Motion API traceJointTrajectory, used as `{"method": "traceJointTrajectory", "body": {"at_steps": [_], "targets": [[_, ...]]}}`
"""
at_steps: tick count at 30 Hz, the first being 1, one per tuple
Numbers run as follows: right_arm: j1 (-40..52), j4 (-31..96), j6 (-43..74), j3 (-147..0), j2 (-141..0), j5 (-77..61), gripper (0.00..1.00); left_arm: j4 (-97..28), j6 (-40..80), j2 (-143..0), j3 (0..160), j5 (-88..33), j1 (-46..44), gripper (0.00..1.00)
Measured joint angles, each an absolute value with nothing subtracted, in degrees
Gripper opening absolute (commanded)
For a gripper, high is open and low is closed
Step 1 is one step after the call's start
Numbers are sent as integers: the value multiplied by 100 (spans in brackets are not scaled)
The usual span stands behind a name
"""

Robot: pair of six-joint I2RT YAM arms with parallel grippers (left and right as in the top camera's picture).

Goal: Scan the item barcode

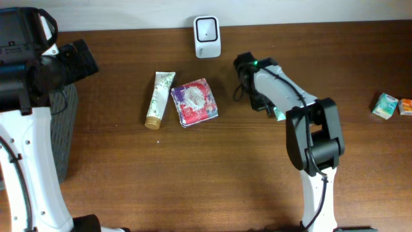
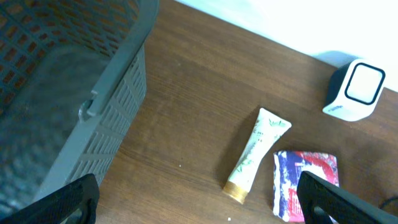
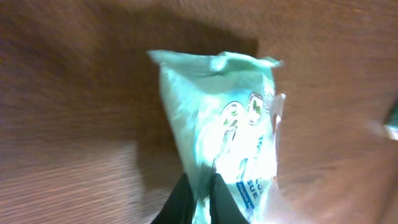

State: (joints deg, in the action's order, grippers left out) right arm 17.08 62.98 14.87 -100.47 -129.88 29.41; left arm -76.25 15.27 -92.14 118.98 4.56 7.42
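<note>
Tissue packet (image 3: 230, 130), pale green, is pinched by the closed right gripper (image 3: 198, 198), seemingly lifted off the table (image 1: 193, 174), near the scanner (image 1: 207, 37). The left gripper (image 2: 199, 202) is held wide open, empty.

A cream tube (image 1: 159, 98) with a gold cap lies on the wooden table (image 1: 161, 187) toward the far edge, left of the middle, its cap end turned to the near edge. A red and purple packet (image 1: 195, 102) lies just beside it on the side of the right edge. A grey slatted basket (image 1: 66, 135) stands at the left edge, and a green and white pack (image 1: 385, 106) and an orange pack (image 1: 406, 106) sit side by side at the right edge.
</note>
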Motion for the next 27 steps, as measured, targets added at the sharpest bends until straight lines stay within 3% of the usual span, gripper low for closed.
{"method": "traceJointTrajectory", "body": {"at_steps": [4,6,7,10,15,20,27], "targets": [[1194,7400,1194,-11609,-13124,834,4,-7638,1527,-9214,11900,456,742,99],[880,7804,1090,-12081,-13120,539,6,-7627,1527,-9214,11898,454,742,99],[746,7983,1011,-12086,-13122,541,22,-7629,1527,-9214,11900,456,742,99],[563,8136,873,-12086,-13122,548,46,-7629,1527,-9214,11898,456,742,99],[585,8149,864,-12086,-13122,550,49,-7629,1527,-9214,11898,456,742,99],[908,8077,1304,-11915,-13122,1518,51,-7631,1527,-9214,11898,456,742,99],[1763,7317,1605,-10947,-13133,2029,63,-7631,1527,-9214,11898,456,742,99]]}}
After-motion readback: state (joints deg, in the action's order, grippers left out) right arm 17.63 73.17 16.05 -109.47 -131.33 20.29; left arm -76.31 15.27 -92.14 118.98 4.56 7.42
